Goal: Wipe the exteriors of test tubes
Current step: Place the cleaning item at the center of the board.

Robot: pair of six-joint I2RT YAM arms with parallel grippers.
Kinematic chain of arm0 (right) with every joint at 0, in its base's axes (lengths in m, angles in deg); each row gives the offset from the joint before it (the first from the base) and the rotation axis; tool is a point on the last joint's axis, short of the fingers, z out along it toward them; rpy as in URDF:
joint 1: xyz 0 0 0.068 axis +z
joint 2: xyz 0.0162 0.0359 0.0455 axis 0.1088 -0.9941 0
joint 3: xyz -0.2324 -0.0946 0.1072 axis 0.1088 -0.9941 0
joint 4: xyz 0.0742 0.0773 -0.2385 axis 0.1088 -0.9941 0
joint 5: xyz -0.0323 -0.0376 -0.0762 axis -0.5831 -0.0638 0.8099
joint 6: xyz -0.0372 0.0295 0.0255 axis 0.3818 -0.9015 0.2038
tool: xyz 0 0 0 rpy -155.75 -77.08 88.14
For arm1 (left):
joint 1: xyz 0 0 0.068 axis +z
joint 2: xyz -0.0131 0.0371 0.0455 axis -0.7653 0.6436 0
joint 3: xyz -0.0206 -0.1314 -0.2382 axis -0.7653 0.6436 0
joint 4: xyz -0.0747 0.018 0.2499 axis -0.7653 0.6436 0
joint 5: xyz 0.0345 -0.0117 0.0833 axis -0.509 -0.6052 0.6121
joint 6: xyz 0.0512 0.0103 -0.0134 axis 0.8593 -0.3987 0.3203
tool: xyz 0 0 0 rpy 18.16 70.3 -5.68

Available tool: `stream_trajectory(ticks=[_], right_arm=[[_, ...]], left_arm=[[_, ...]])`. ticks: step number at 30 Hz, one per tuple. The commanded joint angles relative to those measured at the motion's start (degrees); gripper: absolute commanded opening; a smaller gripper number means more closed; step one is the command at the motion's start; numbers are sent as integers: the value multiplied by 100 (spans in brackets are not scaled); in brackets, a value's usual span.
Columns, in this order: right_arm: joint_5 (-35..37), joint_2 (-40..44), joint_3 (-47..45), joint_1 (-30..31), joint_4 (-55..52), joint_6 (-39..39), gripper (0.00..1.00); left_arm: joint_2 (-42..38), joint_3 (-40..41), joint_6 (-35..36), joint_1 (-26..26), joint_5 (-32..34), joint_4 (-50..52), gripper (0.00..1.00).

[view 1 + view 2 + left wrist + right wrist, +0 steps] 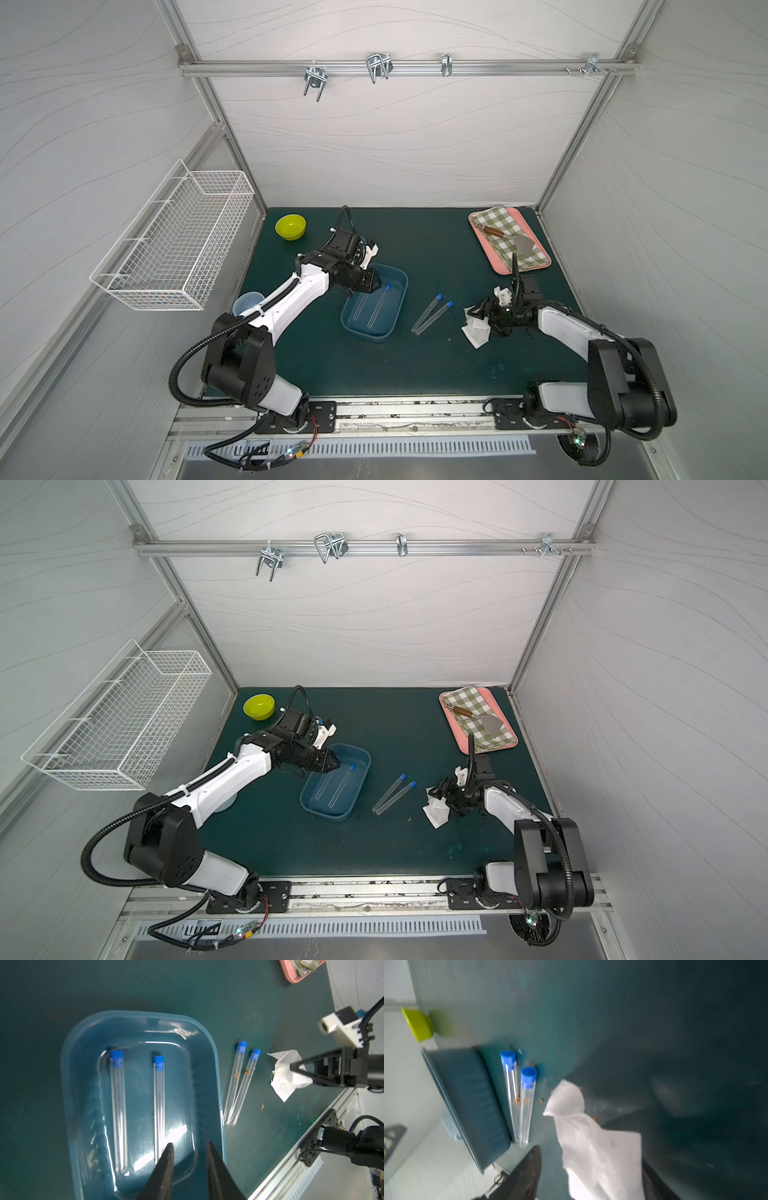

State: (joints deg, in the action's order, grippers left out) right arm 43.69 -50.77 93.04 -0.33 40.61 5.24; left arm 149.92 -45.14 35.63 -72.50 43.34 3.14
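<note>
Wipe (pixel 566 1101) lies loose between wide-open jaws of right gripper (pixel 589 1155), left gripper (pixel 189 1144) slightly open, empty over tray (pixel 71 1088); next probably needs regripping it, lifting a stained tube (pixel 234 1084).

2 arms, 1 build: the left arm (pixel 286 303) and right arm (pixel 565 328) wear white shells between chunky black joints, each trailed by a ribbed black hose (pixel 171 376). Black base plates (pixel 326 415) are dotted with screws, thin red wires (pixel 314 432) curling beside them. The left gripper (pixel 189 1144) shows 2 tapered black fingers (pixel 166 1169); a white camera block (pixel 340 1028) tops the right wrist.
</note>
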Motion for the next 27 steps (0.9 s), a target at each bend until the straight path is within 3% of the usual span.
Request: stream_trajectory(ticks=[1, 11, 15, 22, 27], right_arm=[[678, 304, 327, -67, -942, 279, 73], [1448, 375, 1046, -174, -2055, 704, 80], [845, 220, 1057, -155, -1909, 754, 80], [1319, 713, 1234, -108, -2206, 653, 81], [956, 1108, 1515, -108, -2262, 534, 81]], left_arm=[[-251, 16, -46, -94, -105, -279, 30], [-550, 293, -99, -288, -182, -383, 31], [-597, 383, -171, -351, -227, -467, 31], [-643, 474, -236, -416, -235, -521, 31], [-705, 505, -271, -424, -220, -540, 31]])
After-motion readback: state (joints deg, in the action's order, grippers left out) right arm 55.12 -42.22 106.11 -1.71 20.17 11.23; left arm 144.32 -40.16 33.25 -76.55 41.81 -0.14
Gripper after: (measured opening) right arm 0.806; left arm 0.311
